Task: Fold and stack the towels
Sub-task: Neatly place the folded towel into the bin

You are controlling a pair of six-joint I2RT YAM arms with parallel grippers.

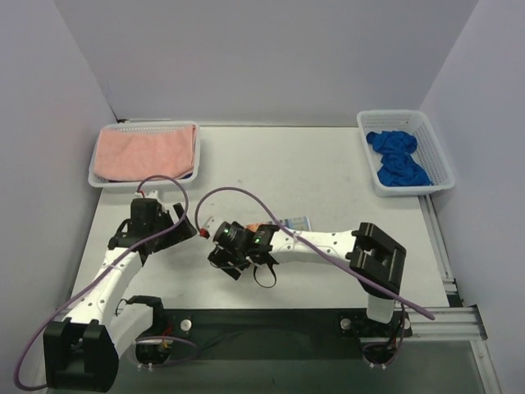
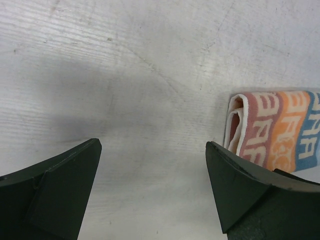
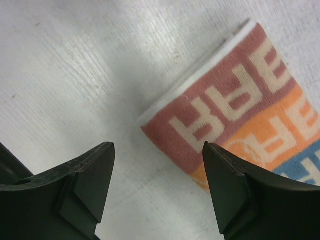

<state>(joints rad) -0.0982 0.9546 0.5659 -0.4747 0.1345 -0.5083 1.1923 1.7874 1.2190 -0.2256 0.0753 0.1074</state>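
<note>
The red, orange and blue striped towel lies folded on the table. In the top view only its edge shows behind my right arm. My right gripper is open and empty just above the table; the towel's folded corner lies just beyond and to the right of its fingertips. My left gripper is open and empty over bare table, with the folded towel beside its right finger. The salmon-pink towel lies flat on the left basket. The royal-blue towel lies crumpled in the right basket.
A white mesh basket stands at the back left and another at the back right. Both grippers sit close together near the table's front middle. A purple cable loops over each arm.
</note>
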